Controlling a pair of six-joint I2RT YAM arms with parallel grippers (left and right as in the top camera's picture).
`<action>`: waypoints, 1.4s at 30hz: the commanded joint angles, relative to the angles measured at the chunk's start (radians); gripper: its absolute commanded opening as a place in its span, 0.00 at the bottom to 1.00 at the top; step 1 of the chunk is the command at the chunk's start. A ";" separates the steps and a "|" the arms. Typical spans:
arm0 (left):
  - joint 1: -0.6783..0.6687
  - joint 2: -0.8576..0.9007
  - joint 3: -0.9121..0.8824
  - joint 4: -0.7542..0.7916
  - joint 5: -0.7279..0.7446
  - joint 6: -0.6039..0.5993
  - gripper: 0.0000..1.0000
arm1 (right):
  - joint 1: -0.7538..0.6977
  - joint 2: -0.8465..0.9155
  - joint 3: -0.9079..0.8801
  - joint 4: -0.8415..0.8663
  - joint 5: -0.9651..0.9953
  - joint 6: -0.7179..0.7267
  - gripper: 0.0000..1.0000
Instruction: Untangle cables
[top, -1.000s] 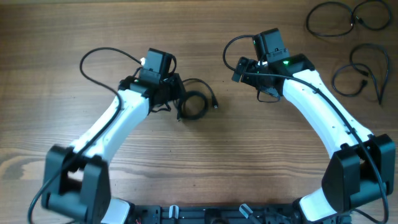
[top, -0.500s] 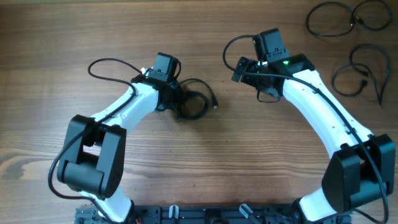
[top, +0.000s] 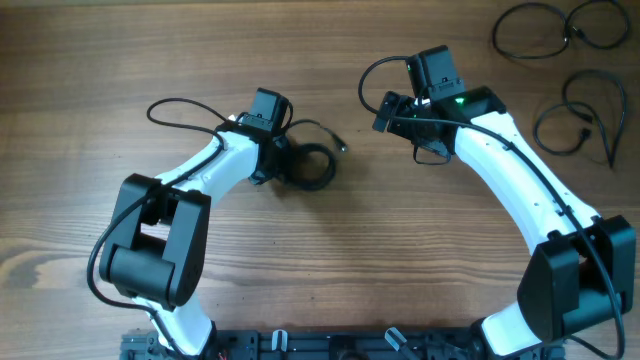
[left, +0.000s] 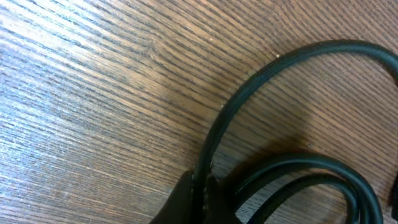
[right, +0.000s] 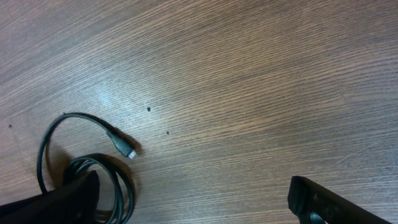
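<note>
Jaws pressed together, the left gripper (top: 288, 165) pinches a strand of the coiled cable (top: 318, 170) just left of centre in the overhead frame, its plug (top: 343, 147) pointing down and right. The right gripper (right: 186, 208) hovers right of it on the wooden table (top: 320, 260), jaws spread wide. Other cables (top: 530, 30) curl in the upper right corner.

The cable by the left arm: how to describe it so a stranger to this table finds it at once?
On the wooden table, look near the middle, at the tip of the left hand. The coiled cable, gripped by that hand, is wound in a tight ring with one plug end sticking out; the other cables lie in loose loops at the far right corner.
</note>
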 joint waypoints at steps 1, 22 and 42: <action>-0.003 -0.013 0.001 -0.001 0.038 -0.001 0.04 | 0.006 0.014 -0.005 0.003 0.000 -0.010 1.00; -0.003 -0.775 0.001 -0.084 0.109 -0.002 0.04 | 0.007 0.014 -0.005 0.042 -0.654 -0.291 1.00; 0.176 -0.972 0.001 0.003 0.150 -0.481 0.04 | 0.242 0.014 -0.005 0.284 -0.916 -0.698 1.00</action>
